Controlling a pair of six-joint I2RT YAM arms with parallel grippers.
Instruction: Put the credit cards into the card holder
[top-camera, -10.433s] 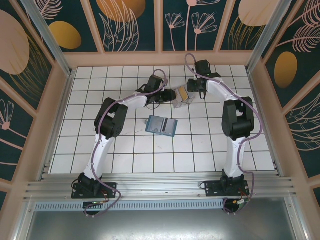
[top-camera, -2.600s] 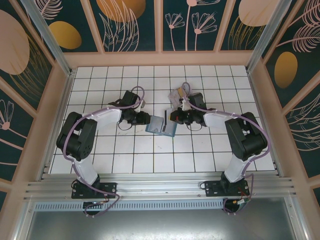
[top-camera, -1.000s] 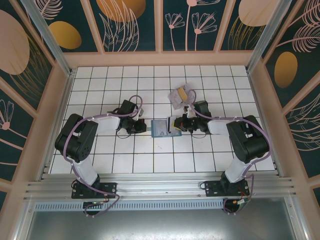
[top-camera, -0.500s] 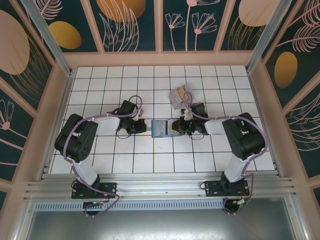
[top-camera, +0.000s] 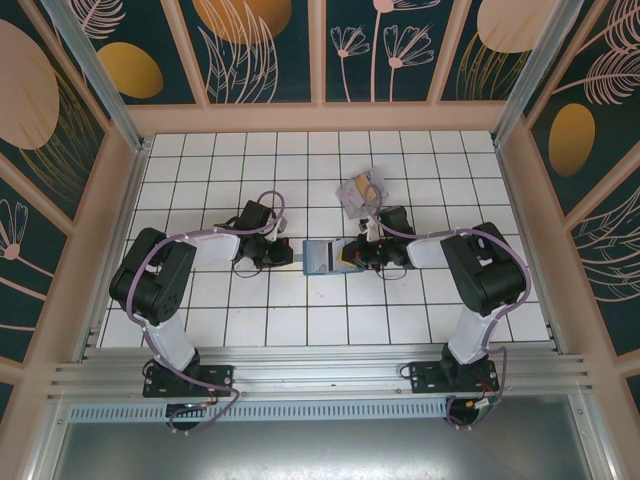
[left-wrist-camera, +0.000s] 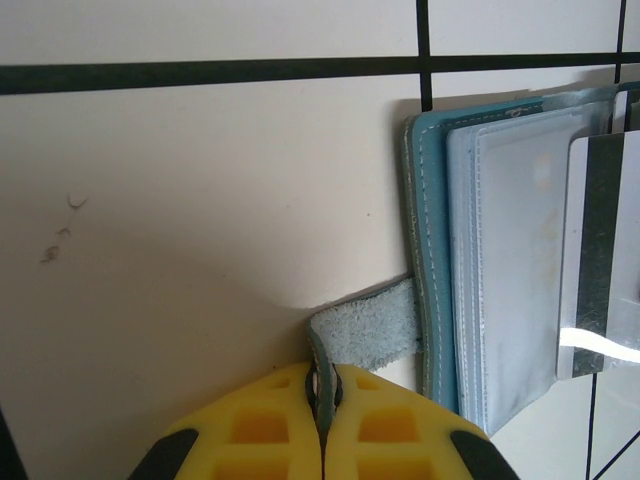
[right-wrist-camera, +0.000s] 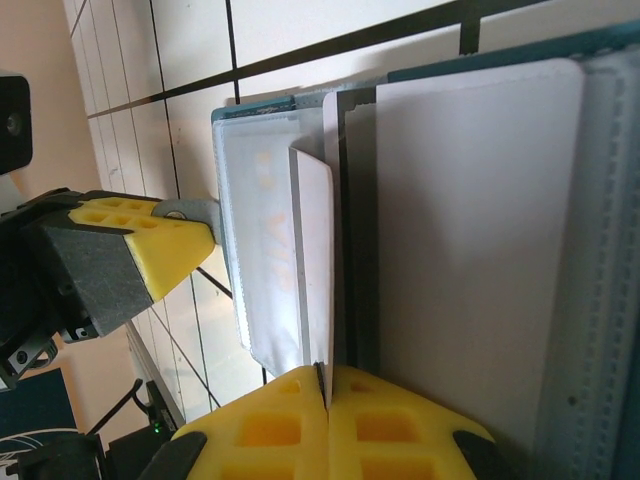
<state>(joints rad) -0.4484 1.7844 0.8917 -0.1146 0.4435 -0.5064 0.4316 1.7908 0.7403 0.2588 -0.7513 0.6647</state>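
1. While the left gripper (left-wrist-camera: 322, 400) clamps the card holder's (left-wrist-camera: 505, 300) soft strap (left-wrist-camera: 368, 325), it is anchored.
2. Over the holder, the right gripper (right-wrist-camera: 325, 385) nips one card (right-wrist-camera: 315, 260) by its edge. It looks thin, stiff and likely slick.
3. Other credit cards (top-camera: 360, 190) lie just beyond the holder.

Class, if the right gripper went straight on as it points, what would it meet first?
Most likely the card holder: the right gripper, shut on a card, points across its open leaves. Farther on is the left gripper, pinching the holder's strap. Height is hard to judge.
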